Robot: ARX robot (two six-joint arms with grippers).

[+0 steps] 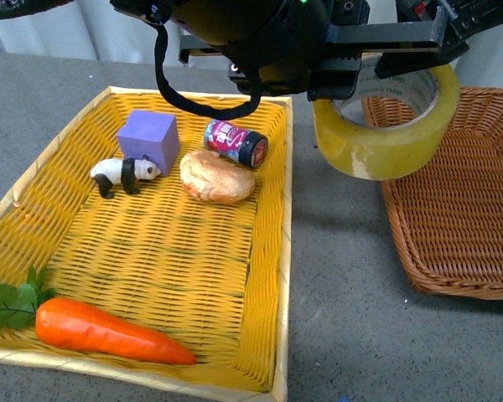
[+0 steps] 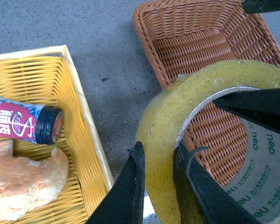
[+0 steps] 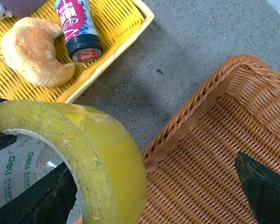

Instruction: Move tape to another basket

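Nearest, at the lower left of the front view, an orange carrot with green leaves lay along the near rim of the yellow woven basket. Farther up in that basket, a small panda figure stood just beside a purple cube. To their right lay a bread roll, and a small bottle with a pink label and black cap lay on its side at the roll's far edge.

Right of the yellow basket ran a strip of bare grey table. Above it, in the upper right of the frame, the tape hung in the air, tilted. It was clear of the yellow basket, and its right side overlapped the left rim of the brown wicker basket.

In the left wrist view, the left fingers were narrow and pinched the yellowish wall of the roll, one outside it and one inside the printed core. In the right wrist view, the right fingers stood wide apart and gripped nothing. One showed dark through the tape's core at the lower left, the other over the brown basket's weave at the lower right. The brown basket itself lay along the right edge of the front view, with nothing lying in the part that showed.
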